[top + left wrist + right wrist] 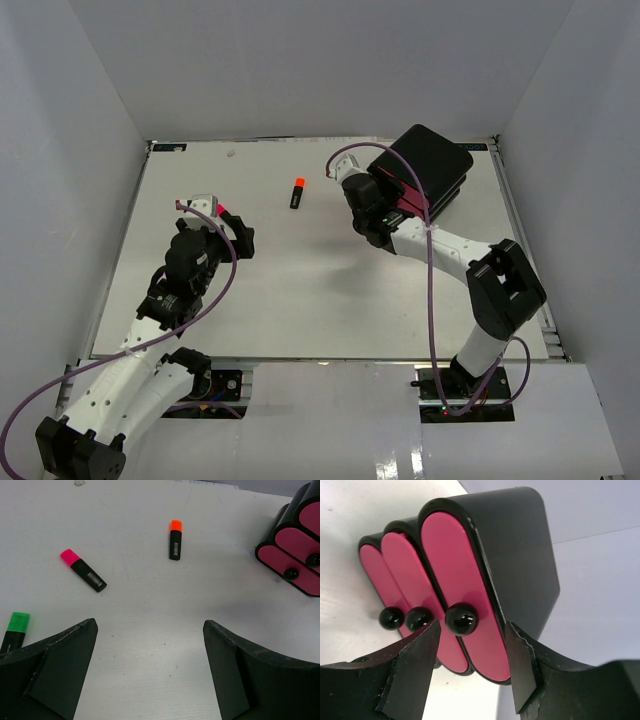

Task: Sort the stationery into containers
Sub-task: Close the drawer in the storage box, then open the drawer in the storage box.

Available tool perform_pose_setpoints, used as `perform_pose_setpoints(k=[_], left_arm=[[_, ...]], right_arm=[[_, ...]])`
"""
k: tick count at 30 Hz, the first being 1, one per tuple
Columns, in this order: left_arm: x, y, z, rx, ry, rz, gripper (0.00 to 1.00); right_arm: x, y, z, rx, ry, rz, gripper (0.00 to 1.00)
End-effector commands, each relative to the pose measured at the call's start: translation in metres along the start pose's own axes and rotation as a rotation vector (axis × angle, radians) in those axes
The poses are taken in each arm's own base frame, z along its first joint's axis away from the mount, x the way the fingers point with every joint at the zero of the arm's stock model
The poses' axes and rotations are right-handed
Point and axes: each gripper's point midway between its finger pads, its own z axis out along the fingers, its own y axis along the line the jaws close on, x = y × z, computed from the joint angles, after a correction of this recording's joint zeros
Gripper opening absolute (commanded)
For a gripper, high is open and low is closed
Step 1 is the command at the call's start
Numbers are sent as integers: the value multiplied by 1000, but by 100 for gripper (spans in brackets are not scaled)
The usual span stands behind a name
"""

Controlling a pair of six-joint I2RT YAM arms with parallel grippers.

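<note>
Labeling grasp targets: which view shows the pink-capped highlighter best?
Left wrist: the pink-capped highlighter lies whole and unobstructed. Top external shows only its pink tip, the rest hidden under the left arm; right wrist shows none of it.

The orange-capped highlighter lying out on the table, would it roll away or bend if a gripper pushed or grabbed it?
Probably stiff: the orange-capped highlighter looks like a short, hard plastic barrel. Its cap looks squared off, so it likely slides rather than rolls. On the smooth white table, an off-centre push may spin it.

No legible text or labels.
</note>
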Motion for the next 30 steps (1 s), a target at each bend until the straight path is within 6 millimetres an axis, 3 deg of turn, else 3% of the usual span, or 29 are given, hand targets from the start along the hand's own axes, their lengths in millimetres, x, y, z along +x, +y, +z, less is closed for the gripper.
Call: perform_pose_setpoints(k=[1, 13, 30], left_arm=[[-2, 0, 0, 2, -14, -2, 98], [-4, 0, -1, 5, -18, 1, 98], [-3, 0, -1, 6, -16, 0, 98]], right_arm=[[-10, -24, 3, 131, -13, -25, 60], [-8, -12, 14, 149, -5, -80, 58], [9, 8, 18, 126, 29, -111, 56]])
